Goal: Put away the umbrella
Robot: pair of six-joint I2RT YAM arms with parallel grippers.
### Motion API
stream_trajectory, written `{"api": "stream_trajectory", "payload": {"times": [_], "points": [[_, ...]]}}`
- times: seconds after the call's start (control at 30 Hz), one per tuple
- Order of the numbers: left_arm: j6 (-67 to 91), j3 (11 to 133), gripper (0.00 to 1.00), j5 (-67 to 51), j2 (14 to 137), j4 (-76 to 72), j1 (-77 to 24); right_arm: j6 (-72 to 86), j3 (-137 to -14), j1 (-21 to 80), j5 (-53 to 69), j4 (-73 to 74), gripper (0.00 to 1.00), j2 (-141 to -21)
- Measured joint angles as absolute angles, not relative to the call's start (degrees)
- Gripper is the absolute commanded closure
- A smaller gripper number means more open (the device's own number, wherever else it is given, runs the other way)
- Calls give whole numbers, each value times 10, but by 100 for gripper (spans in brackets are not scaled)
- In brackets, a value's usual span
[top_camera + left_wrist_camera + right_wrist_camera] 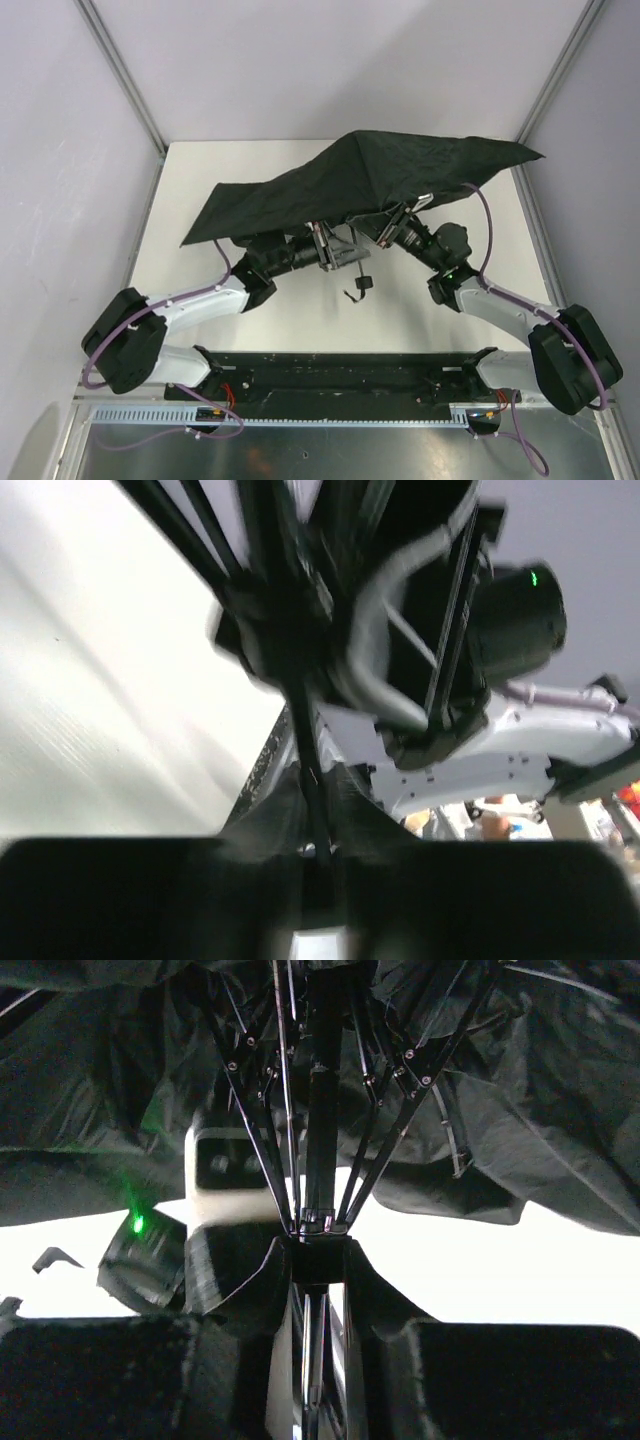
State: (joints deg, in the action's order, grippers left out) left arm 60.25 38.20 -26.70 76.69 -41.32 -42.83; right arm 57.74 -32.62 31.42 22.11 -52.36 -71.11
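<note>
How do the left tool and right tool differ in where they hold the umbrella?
The left tool pinches the thin bare shaft; the right tool grips the hub where the struts meet. The left tool reaches in from the left, the right tool from the right. Both sit under the open umbrella, shut on it.

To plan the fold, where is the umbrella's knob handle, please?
Top view, centre: the small black knob handle protrudes below the black canopy, between both arms.

White tabletop [200,170] fills centre frame. Aluminium frame struts [120,75] upper left and upper right. Slotted cable duct [300,412] along bottom edge.
</note>
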Motion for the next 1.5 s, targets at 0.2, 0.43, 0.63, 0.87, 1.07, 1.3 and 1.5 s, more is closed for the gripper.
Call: {"api": "stream_trajectory", "payload": {"times": [0.2, 0.43, 0.63, 0.87, 1.07, 1.3, 1.5], "points": [[581, 320, 15, -292, 726, -443, -483, 582, -345, 252, 240, -530, 100, -734], [535, 194, 27, -369, 599, -435, -505, 563, -432, 150, 326, -557, 100, -793], [444, 250, 6, -477, 390, -307, -505, 523, -439, 76, 459, -637, 100, -799], [288, 626, 1, -262, 325, -37, -505, 524, -439, 61, 593, -702, 100, -799], [280, 732, 0, -67, 394, 38, -499, 529, -439, 87, 665, -715, 100, -796], [285, 724, 1, -37, 562, 69, -489, 535, -439, 132, 700, -720, 100, -773], [331, 650, 1, 31, 550, 75, -487, 540, -439, 147, 707, -727, 100, -765]]}}
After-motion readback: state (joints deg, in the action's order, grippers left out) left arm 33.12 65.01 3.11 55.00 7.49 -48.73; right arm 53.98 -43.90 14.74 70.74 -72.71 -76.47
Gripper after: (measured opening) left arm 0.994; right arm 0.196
